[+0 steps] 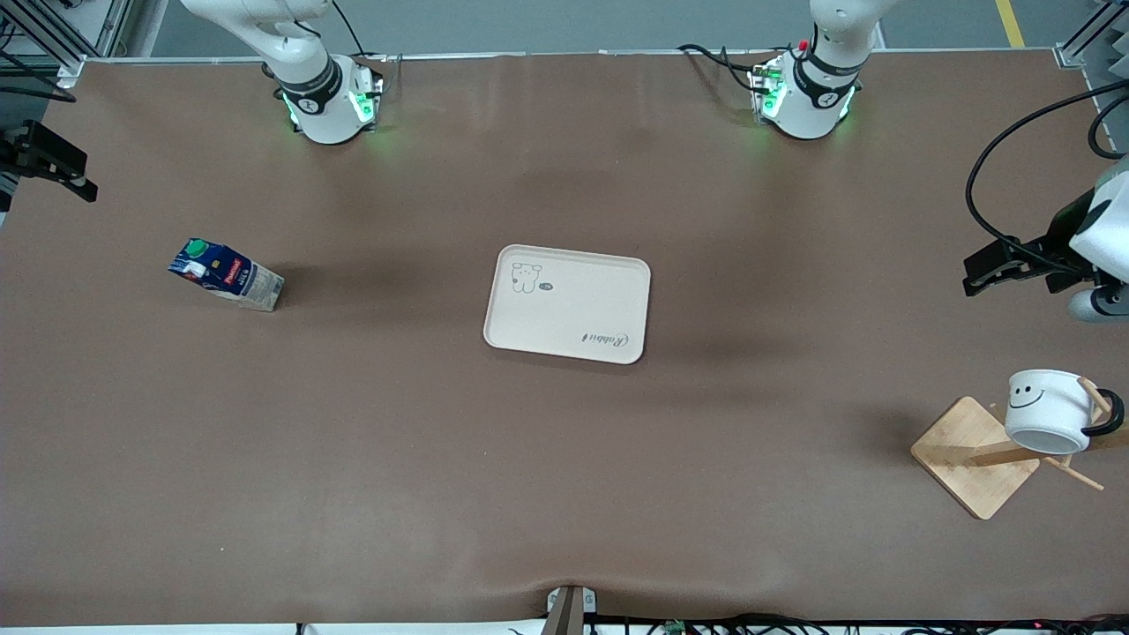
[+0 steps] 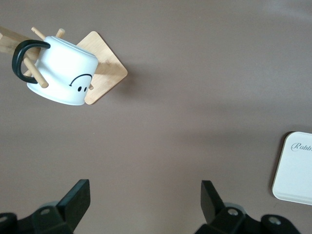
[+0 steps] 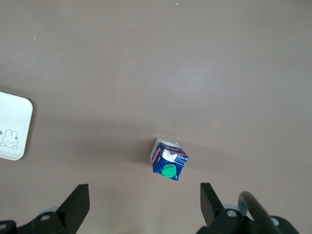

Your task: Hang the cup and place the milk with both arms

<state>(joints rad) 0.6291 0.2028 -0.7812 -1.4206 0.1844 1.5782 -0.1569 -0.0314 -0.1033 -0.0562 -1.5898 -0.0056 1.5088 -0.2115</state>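
The white smiley cup (image 1: 1050,410) hangs by its black handle on a peg of a wooden rack (image 1: 966,459) near the left arm's end of the table; it also shows in the left wrist view (image 2: 66,73). The dark blue milk carton (image 1: 228,275) with a green cap stands on the table toward the right arm's end and shows in the right wrist view (image 3: 169,159). My left gripper (image 1: 983,273) (image 2: 145,195) is open and empty, in the air beside the rack. My right gripper (image 1: 75,181) (image 3: 145,197) is open and empty, high over the table near the milk.
A cream tray (image 1: 569,304) with a rabbit drawing lies flat in the middle of the brown table, between milk and rack. Its edge shows in the left wrist view (image 2: 295,168) and the right wrist view (image 3: 12,126). The rack's pegs stick out around the cup.
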